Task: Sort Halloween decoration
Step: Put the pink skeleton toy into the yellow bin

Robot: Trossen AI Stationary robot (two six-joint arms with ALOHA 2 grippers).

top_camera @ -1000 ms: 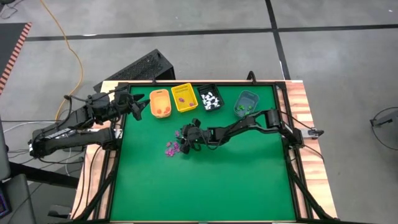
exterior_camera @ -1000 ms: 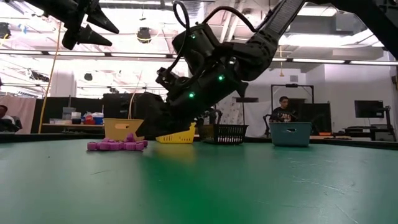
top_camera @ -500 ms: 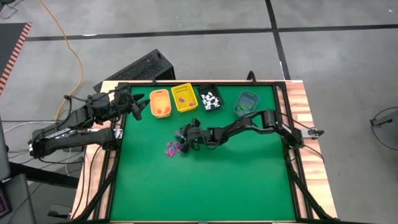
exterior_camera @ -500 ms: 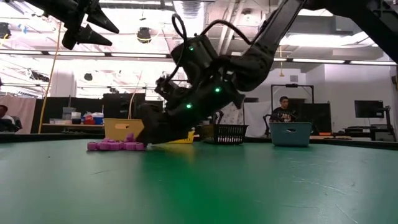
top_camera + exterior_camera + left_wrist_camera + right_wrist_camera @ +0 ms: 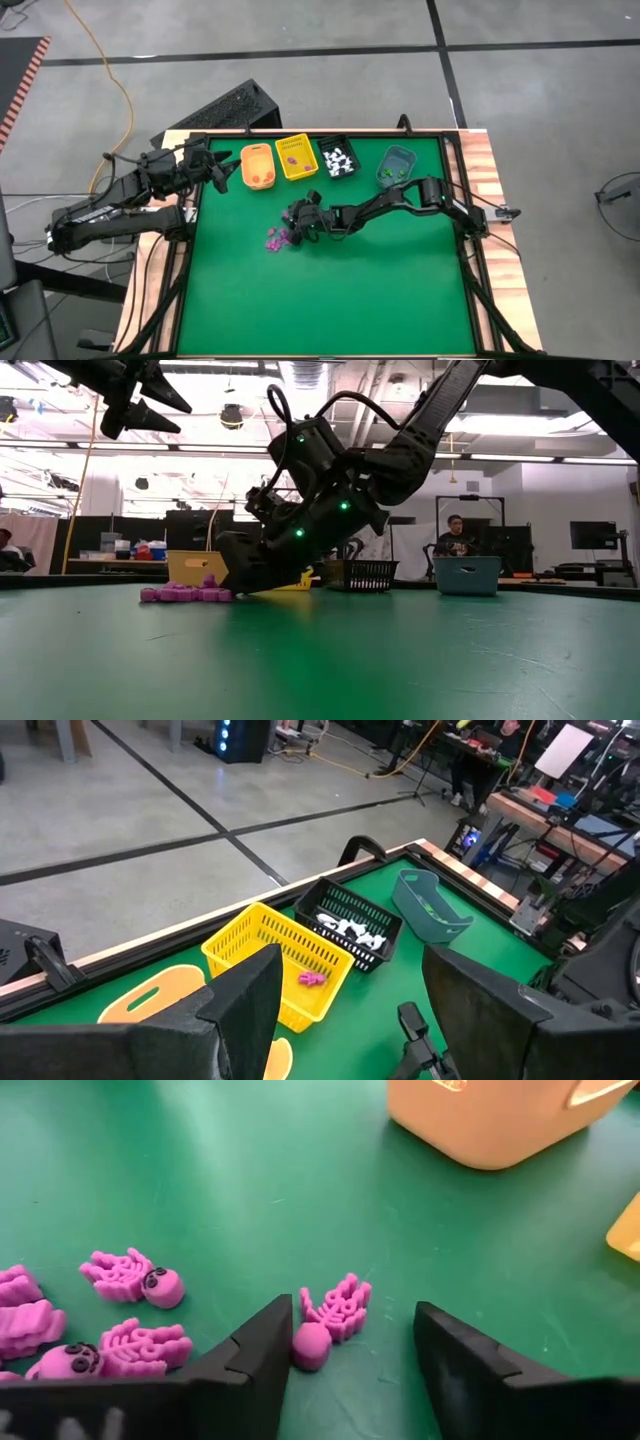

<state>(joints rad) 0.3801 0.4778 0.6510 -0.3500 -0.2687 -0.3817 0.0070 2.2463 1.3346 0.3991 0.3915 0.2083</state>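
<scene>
Green table (image 5: 330, 300), right gripper (image 5: 345, 1345) jaws wide astride purple skeleton trinket (image 5: 332, 1318).

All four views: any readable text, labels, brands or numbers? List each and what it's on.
None readable in any view.
Yellow bin: dark marks along its upper edge in the high view, too small to read.
Orange bin, black bin, blue-grey bin: no label visible.
Purple skeleton trinkets: moulded shapes only, no lettering.
</scene>
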